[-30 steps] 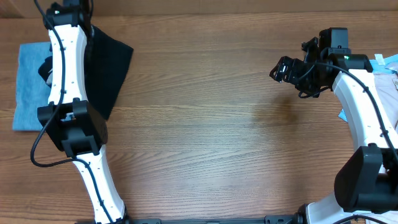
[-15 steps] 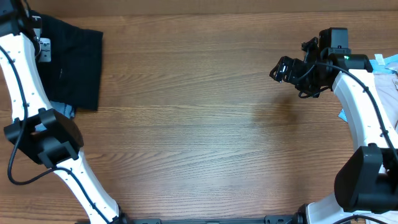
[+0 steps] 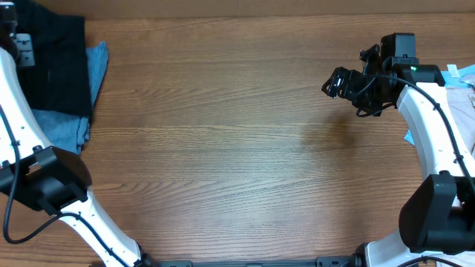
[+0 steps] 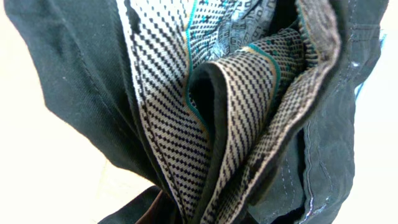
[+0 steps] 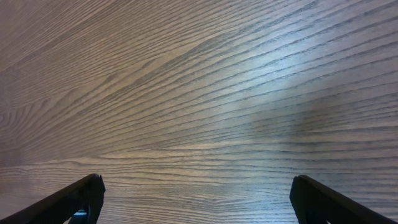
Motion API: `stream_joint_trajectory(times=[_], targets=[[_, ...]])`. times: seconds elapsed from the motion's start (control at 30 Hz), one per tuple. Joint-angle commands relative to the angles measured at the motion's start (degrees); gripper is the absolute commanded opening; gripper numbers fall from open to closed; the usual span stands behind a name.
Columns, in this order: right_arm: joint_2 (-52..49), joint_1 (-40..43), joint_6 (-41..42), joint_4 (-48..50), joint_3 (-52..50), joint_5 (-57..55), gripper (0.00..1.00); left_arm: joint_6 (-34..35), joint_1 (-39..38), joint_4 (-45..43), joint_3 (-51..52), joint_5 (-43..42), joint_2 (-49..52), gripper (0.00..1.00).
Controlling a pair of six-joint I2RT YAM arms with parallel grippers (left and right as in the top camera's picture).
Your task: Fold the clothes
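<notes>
The black shorts [image 3: 58, 63] hang and lie at the table's far left corner, over a medium-blue garment [image 3: 68, 132]. My left gripper [image 3: 16, 44] is at the left edge, shut on the black shorts. In the left wrist view the shorts [image 4: 74, 81] fill the frame, with the checkered waistband lining [image 4: 186, 124] bunched up close; the fingers are hidden by the fabric. My right gripper [image 3: 334, 81] is open and empty above bare wood at the right, and its view [image 5: 199, 199] shows only wood grain between the two fingertips.
Light-blue and beige pieces [image 3: 462, 89] lie in a pile at the right edge behind my right arm. A small blue bit [image 3: 407, 137] shows beside that arm. The wooden table [image 3: 237, 148] fills the middle.
My left arm has swung left and back, dragging the black shorts toward the far left corner. The blue garment now shows below and to the right of them. The right arm has not moved.
</notes>
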State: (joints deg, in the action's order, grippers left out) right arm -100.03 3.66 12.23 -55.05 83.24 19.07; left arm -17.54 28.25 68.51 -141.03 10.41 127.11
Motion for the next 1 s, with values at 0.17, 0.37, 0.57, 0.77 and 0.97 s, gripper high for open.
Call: stream_joint_trajectory(times=[0.17, 0.37, 0.57, 0.77, 0.97], targets=[[0.0, 0.0, 0.2, 0.3, 0.4, -0.2, 1.0, 6.1, 6.4, 0.2, -1.2, -11.5, 8.7, 0.04], [0.0, 0.0, 0.2, 0.3, 0.4, -0.2, 1.0, 10.1, 9.2, 0.9, -1.2, -11.3, 10.4, 0.04], [0.0, 0.0, 0.2, 0.3, 0.4, -0.2, 1.0, 15.1, 10.8, 1.6, -1.2, -9.8, 10.0, 1.0], [0.0, 0.0, 0.2, 0.3, 0.4, -0.2, 1.0, 26.9, 9.7, 4.6, -1.3, -16.1, -1.7, 1.0], [0.0, 0.0, 0.2, 0.3, 0.4, -0.2, 1.0, 27.4, -6.6, 6.8, -1.2, -9.3, -1.4, 1.0]])
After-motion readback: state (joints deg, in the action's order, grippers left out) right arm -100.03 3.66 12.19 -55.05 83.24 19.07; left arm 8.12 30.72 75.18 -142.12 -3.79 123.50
